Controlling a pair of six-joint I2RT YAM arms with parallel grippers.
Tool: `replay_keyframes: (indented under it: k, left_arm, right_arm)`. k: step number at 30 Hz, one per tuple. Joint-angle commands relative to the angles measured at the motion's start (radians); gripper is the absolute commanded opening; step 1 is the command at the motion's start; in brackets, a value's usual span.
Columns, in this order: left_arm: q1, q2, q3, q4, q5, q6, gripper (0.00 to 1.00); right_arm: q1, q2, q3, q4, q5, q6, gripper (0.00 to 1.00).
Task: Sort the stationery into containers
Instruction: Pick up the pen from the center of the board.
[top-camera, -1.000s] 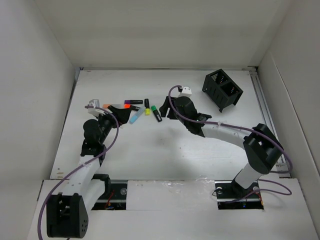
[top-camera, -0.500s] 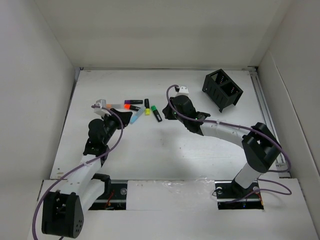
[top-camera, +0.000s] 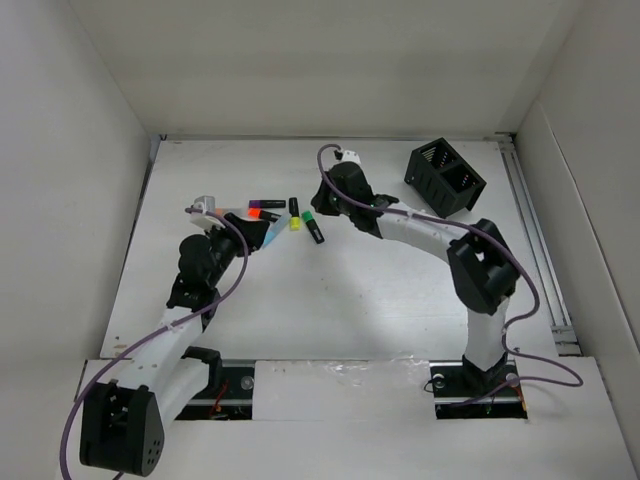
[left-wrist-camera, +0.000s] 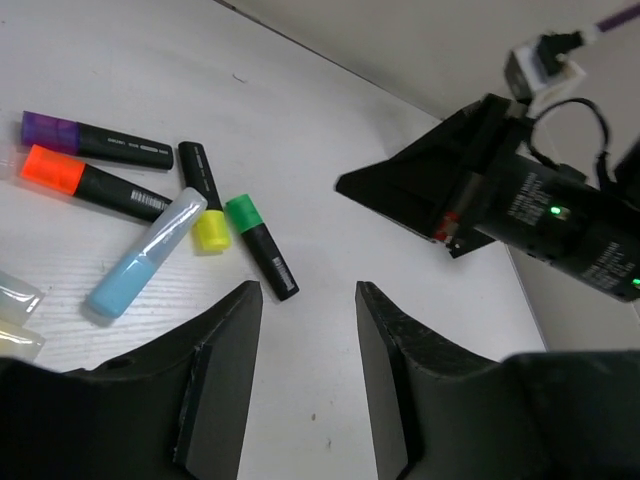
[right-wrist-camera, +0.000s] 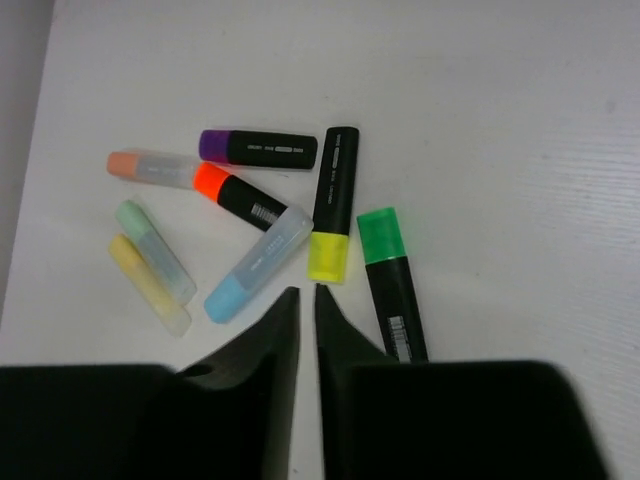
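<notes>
A: Top view: the markers (top-camera: 290, 213) lie clustered mid-table, the black box (top-camera: 450, 195) well apart at far right. Its inside is too dark to read. Both arms hover by the pile.

B: Left wrist: left gripper (left-wrist-camera: 305, 300) part open and empty, the green-capped marker (left-wrist-camera: 262, 248) just ahead.

A: Right wrist: right gripper (right-wrist-camera: 305, 297) pinched nearly closed with nothing in it, tips near the yellow-capped marker (right-wrist-camera: 333, 210).

B: Picking stage, I'd say. Next: open those jaws, drop, straddle one marker.
</notes>
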Motion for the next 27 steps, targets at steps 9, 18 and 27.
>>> replay_keyframes:
  k: [9, 18, 27]
  left_arm:
    - [-0.016, 0.004, 0.063, 0.007, 0.035, -0.013, 0.40]
    - [-0.025, -0.006, 0.063, 0.007, 0.029, -0.013, 0.41]
    - [-0.025, -0.006, 0.063, 0.007, 0.044, -0.013, 0.42]
  right_arm:
    - [0.004, 0.326, 0.389, -0.318, 0.058, -0.009, 0.45]
    - [0.004, 0.419, 0.497, -0.399, 0.049, -0.018, 0.57]
    - [0.004, 0.485, 0.560, -0.510, 0.112, -0.018, 0.51]
